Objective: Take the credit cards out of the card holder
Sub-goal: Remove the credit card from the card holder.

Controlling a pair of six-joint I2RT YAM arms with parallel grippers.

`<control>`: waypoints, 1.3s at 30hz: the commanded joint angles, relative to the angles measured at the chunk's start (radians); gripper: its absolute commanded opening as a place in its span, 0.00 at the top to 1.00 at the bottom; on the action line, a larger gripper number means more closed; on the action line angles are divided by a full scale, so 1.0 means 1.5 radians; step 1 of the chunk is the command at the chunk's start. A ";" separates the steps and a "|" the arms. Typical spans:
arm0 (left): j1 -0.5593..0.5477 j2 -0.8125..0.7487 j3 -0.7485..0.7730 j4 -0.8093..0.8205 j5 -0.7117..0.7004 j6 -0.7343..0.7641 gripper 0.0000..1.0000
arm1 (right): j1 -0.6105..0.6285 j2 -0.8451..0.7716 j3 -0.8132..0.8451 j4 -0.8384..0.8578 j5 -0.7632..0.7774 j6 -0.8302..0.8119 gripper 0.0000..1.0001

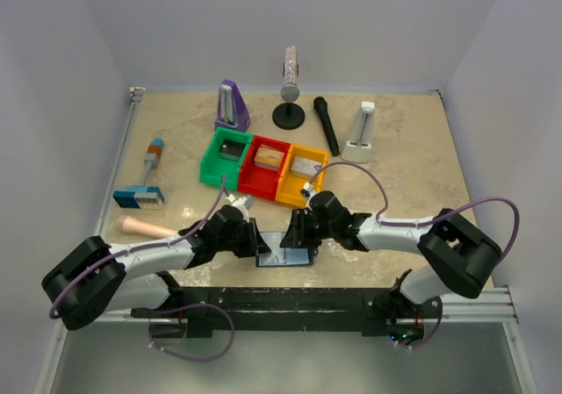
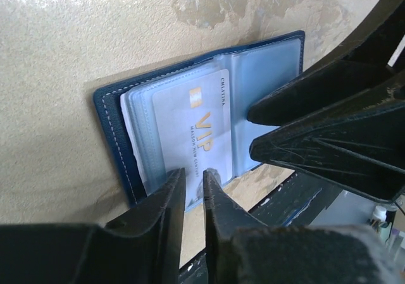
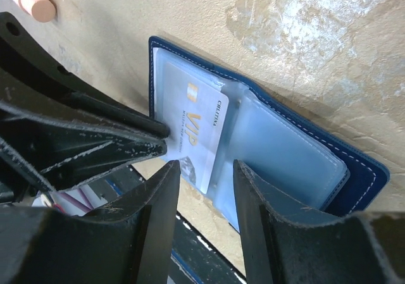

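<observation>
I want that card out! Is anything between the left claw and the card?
Nothing visible. The left gripper sits at the free edge of the card, which pokes out of the wallet. The right gripper is over the wallet's other half.

Card holder (image 1: pixel 285 255): navy bifold with pale stitching along the rim. It lies open and flat, lining up, with clear blue-tinted sleeves stacked on both halves. It sits between the two grippers, with its near edge at their fingertips. The left gripper (image 2: pixel 194 173) meets the near edge of the half that carries the card. The right gripper (image 3: pixel 206 167) straddles the near edge by the fold, over the other half's sleeve.

Credit card (image 2: pixel 190 129): one visible, pale grey-white, with a gold chip mark and gold "VIP" lettering. It lies face up, skewed against the wallet's edges. Its near corner is at the left gripper's fingertips, just beside the right gripper's inner finger.
</observation>
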 commanded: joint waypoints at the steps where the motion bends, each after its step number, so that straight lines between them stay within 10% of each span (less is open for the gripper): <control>1: 0.002 -0.023 -0.009 -0.046 -0.005 0.031 0.73 | 0.002 0.002 -0.001 0.028 0.010 0.008 0.56; 18: 0.002 -0.053 0.006 -0.073 -0.025 0.038 0.82 | 0.014 -0.090 0.041 -0.074 0.042 -0.041 0.57; 39: 0.002 -0.037 -0.016 -0.061 -0.031 0.036 0.90 | 0.028 0.040 0.048 0.011 -0.014 -0.001 0.58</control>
